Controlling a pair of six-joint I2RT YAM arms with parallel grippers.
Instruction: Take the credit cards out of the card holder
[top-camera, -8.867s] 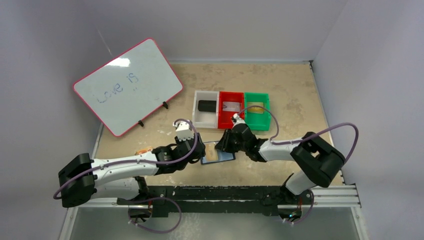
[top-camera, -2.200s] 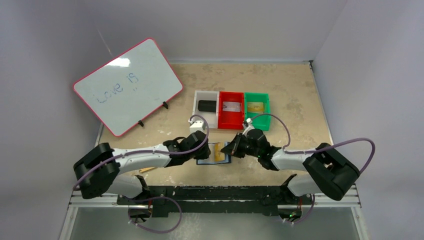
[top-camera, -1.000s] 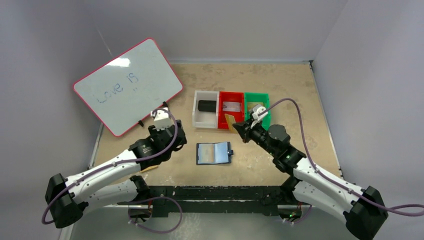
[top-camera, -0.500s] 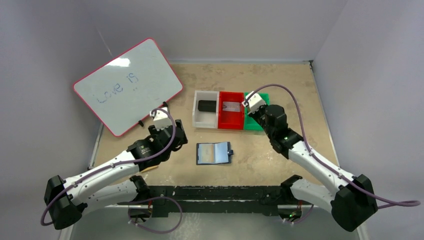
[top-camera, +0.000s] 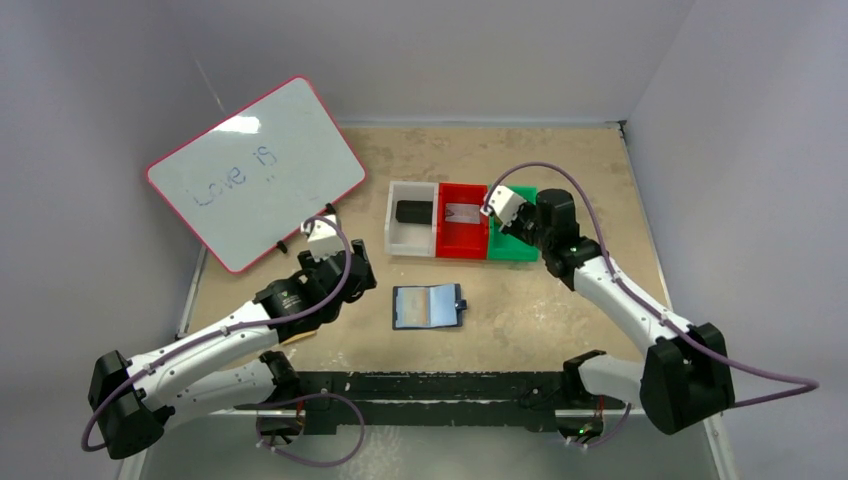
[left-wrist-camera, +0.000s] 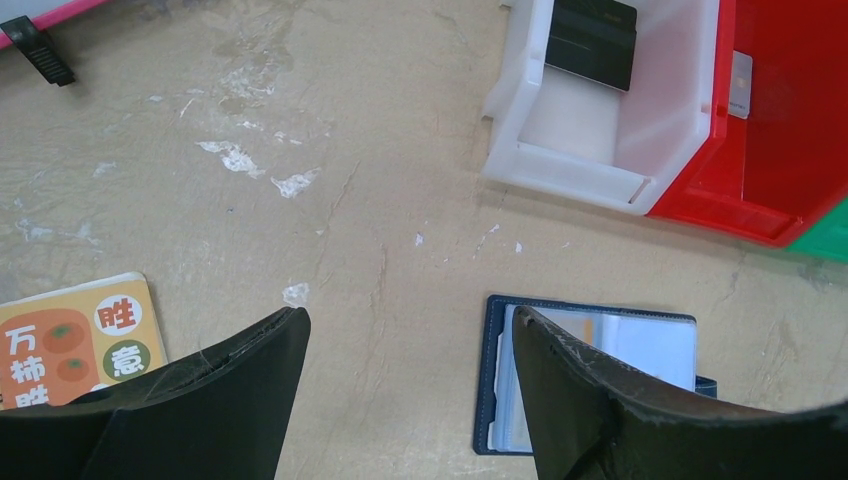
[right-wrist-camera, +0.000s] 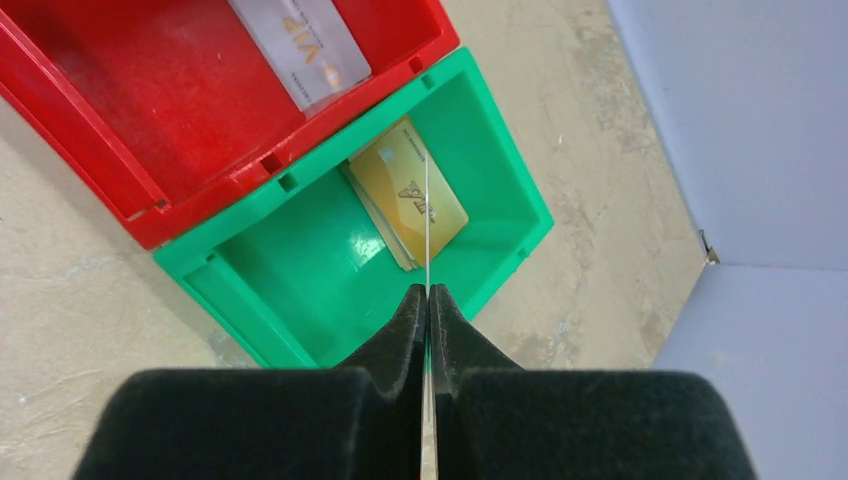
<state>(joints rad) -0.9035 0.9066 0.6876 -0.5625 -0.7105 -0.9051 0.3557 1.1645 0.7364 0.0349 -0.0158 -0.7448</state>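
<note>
Since moving over the green bin (right-wrist-camera: 495, 180), right pincer (right-wrist-camera: 427, 292) pinches a card (right-wrist-camera: 427, 250); left pincer (left-wrist-camera: 405, 325) gapes wide

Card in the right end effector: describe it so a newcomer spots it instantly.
Find the green bin, rightmost in its row. Above it the right end effector is shut on one thin card, seen edge-on. The gold cards below lie flat in the bin; this one is held clear.

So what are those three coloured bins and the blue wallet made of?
The white bin, red bin and green bin look like moulded plastic: smooth, glossy, with a glint on the green floor. The wallet looks like dull navy leather or imitation; which, I cannot tell.
</note>
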